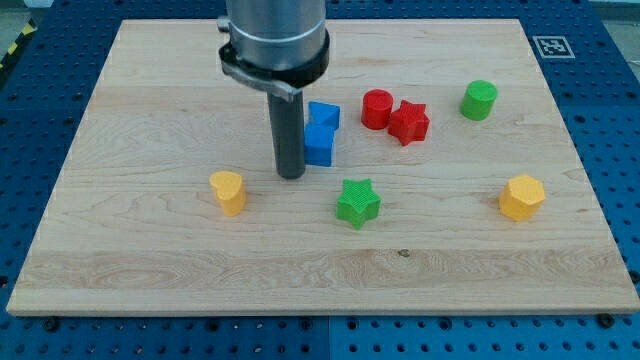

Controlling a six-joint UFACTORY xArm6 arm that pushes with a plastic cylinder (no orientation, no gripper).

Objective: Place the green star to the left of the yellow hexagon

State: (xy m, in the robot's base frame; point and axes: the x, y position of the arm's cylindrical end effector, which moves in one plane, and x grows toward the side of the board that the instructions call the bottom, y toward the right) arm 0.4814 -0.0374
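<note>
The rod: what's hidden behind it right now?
Behind my tip and the rod sit two blue blocks: a blue cube and another blue block above it. The cube's left edge is covered by the rod, so I cannot tell whether the rod touches it.

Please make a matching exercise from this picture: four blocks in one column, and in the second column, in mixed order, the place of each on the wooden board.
Column one:
1. green star-shaped block
2. yellow hexagon-shaped block
3. green cylinder-shaped block
4. red star-shaped block

Column two:
A. touching the red cylinder-shaped block
B. near the view's right edge, lower half
C. toward the view's top right
D. near the board's middle, to the view's right of and below my tip

Pairs: 1-D, 2-B, 3-C, 4-A
</note>
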